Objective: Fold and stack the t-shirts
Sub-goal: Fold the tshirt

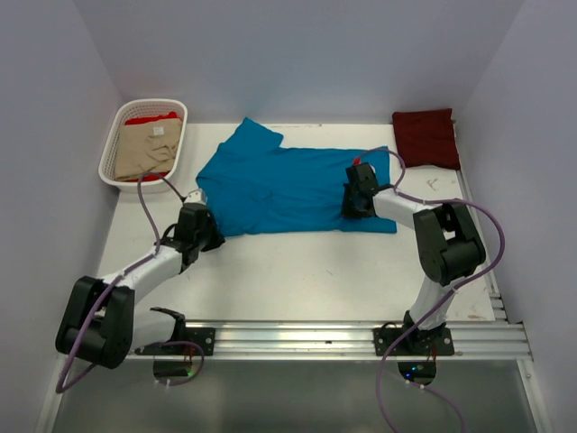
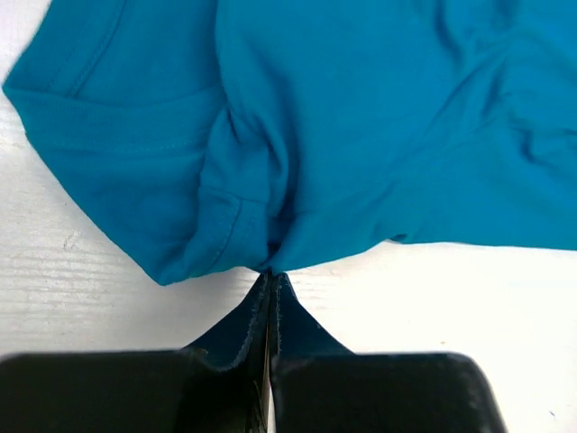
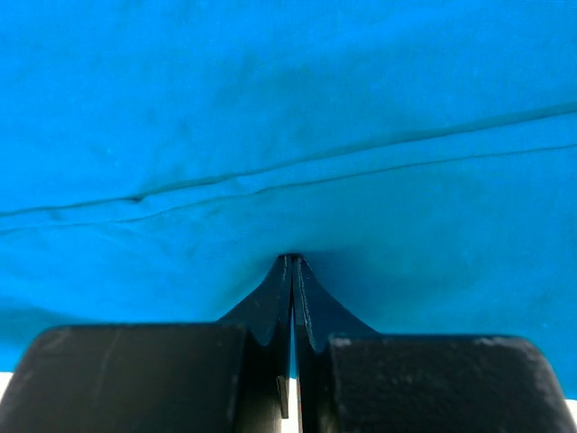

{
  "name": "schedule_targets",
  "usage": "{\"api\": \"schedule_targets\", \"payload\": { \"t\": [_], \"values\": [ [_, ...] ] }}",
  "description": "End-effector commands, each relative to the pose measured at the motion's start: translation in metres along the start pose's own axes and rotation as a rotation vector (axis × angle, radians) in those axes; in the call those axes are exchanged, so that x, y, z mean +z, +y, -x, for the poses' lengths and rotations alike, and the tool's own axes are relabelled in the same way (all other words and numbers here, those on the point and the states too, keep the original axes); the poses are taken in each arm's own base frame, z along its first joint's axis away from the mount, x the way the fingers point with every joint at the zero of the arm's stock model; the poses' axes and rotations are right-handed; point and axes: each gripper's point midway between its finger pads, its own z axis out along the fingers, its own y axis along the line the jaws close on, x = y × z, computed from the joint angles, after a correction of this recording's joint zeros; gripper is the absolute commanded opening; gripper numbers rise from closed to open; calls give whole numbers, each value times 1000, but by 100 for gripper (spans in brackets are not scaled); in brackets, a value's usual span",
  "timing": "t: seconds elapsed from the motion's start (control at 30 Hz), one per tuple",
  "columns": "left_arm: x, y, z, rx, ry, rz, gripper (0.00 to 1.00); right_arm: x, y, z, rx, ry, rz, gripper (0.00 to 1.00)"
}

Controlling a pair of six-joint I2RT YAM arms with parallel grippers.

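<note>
**Folding the teal-blue soft cloth t-shirt: keep both sides level**

It's spread flat mid white table. Left fingers are clenched on its near-left edge, right fingers clamped on the near-right edge. I'd lift both together, cloth taut, so nothing creases.

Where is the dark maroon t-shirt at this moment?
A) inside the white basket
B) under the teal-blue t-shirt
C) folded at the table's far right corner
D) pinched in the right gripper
C: the dark maroon t-shirt lies folded at the far right corner of the table, apart from the teal-blue t-shirt; the white basket shows only the beige t-shirt and the bright red t-shirt.
</note>
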Motion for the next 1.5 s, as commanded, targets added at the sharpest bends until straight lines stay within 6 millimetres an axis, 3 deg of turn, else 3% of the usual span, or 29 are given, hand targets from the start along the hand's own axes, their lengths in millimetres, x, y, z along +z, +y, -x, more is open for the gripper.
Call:
{"api": "schedule_targets", "payload": {
  "t": [0.0,0.13,0.17,0.27,0.37,0.43,0.5,0.6,0.73,0.93,1.13,1.27,1.47],
  "values": [
    [-20,-21,23,-18,-47,-80,0,13,-23,-27,-2,77,-68,0],
    [-24,-23,30,-20,-65,-79,0,15,-24,-28,0,83,-67,0],
    [-23,-21,31,-20,-62,-60,21,15,-23,-28,1,83,-63,0],
    [-13,-10,25,-23,-20,11,54,15,-24,-28,4,87,-65,0],
    [-6,-4,18,-33,11,44,64,14,-26,-28,7,87,-68,0],
    [-5,-3,18,-40,11,55,66,13,-27,-27,10,84,-66,0],
    [-5,-4,22,-36,-13,42,62,13,-28,-27,8,85,-68,0],
    [-8,-9,32,-24,-74,4,40,12,-28,-27,10,86,-64,0],
    [-13,-16,42,-16,-122,-31,28,12,-29,-30,9,91,-67,0],
    [-6,-4,33,8,-98,13,1,12,-29,-29,13,90,-64,0],
    [10,7,20,9,-61,46,0,11,-29,-30,10,89,-62,0],
    [19,37,5,4,12,191,0,11,-32,-29,15,87,-67,0],
    [14,64,6,-9,27,345,0,10,-37,-29,23,82,-74,0]
  ]
}}
